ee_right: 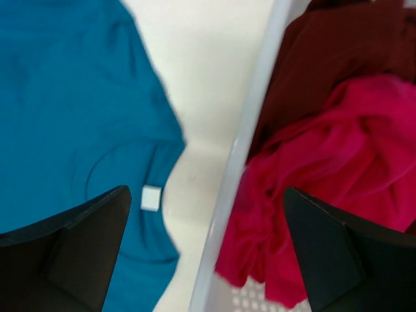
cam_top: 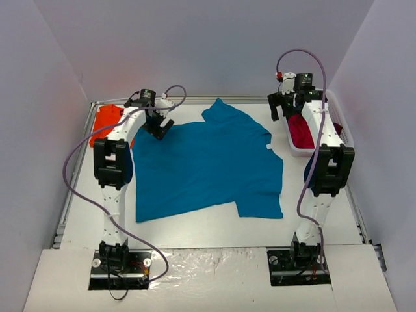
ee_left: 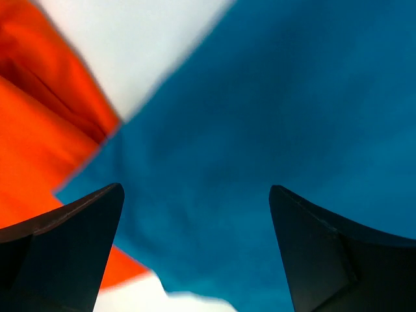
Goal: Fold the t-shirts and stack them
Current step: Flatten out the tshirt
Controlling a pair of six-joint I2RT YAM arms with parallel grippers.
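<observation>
1. Bolted at the near edge of the table [cam_top: 195, 229], the left arm [cam_top: 112, 166] and right arm [cam_top: 330, 168] are reaching toward the far side.
2. Mid-table, the teal shirt [cam_top: 208, 162] is lying spread out but skewed. It is thin, matte cloth with soft ripples, and its near hem is running uneven. A small white label [ee_right: 150, 197] is showing at the neckline on the side toward the basket.
3. Over the teal shirt's far left corner, the left tool [ee_left: 196, 188] is hanging with its fingers wide apart and nothing pinched. The blur is hiding whether they are touching the cloth.
4. Just beyond that corner, the orange shirt [cam_top: 107, 120] is lying bunched at the table's far left, its edge touching the teal shirt.
5. At far right, the right tool [ee_right: 208, 192] is hovering spread wide and empty above the rim of the basket [cam_top: 296, 151], a hard white plastic wall.
6. Inside the basket, the pink shirt [cam_top: 302, 130] is sitting crumpled against the dark red shirt [ee_right: 325, 45].
7. Risks, as I judge them:
   - A pinch at the left corner could be catching orange cloth along with teal, since the two are touching there.
   - Slack, thin fabric could be slipping from a shallow grip.
   - Folding from this skewed lay would be giving a crooked fold.
   - On the right, a descent could be striking the rim, or dragging both tangled shirts out together.
</observation>
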